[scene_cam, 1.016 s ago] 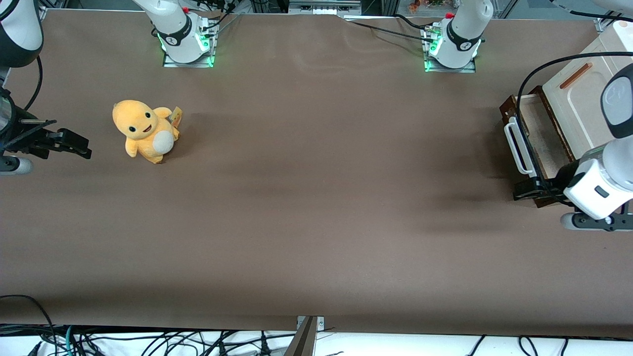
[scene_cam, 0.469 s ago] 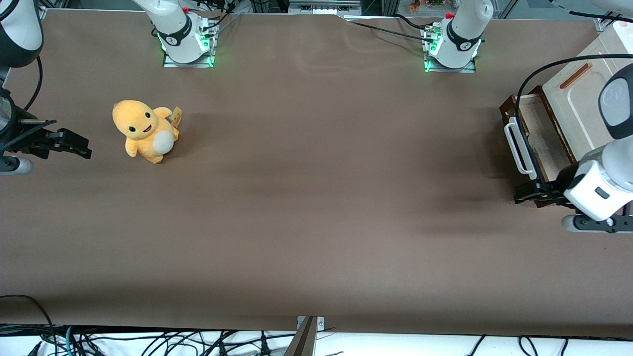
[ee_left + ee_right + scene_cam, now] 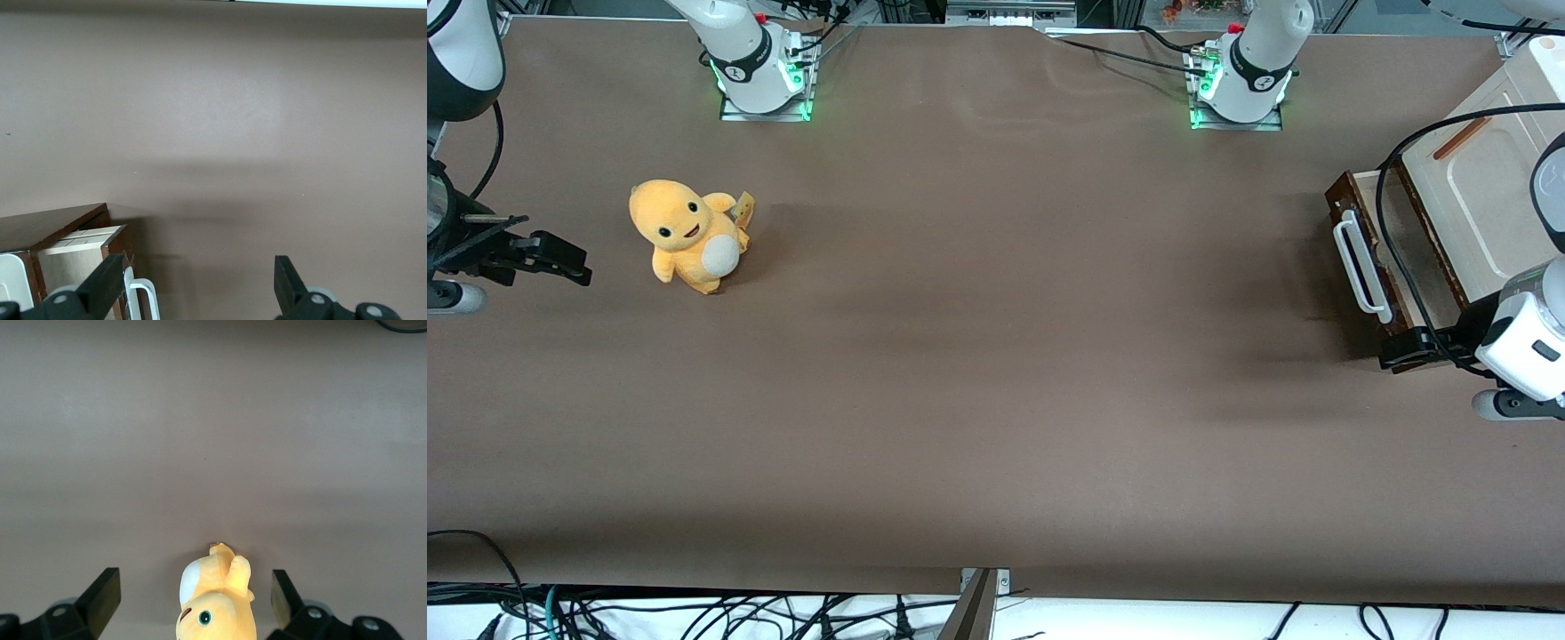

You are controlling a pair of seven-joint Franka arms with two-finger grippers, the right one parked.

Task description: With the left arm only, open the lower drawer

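Lower drawer (image 3: pixel 1371 258) pulled out; claw (image 3: pixel 1409 348) spread wide, beside its corner

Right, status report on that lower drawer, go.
Gripper open, clear of the white handle, nearer the front camera. Lower drawer part open. Plush toy toward parked arm's end, nothing in the way.

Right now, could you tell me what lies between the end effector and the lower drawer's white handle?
Nothing. In the front view the open end effector sits just nearer the camera than the lower drawer, with only brown table between it and the white handle.
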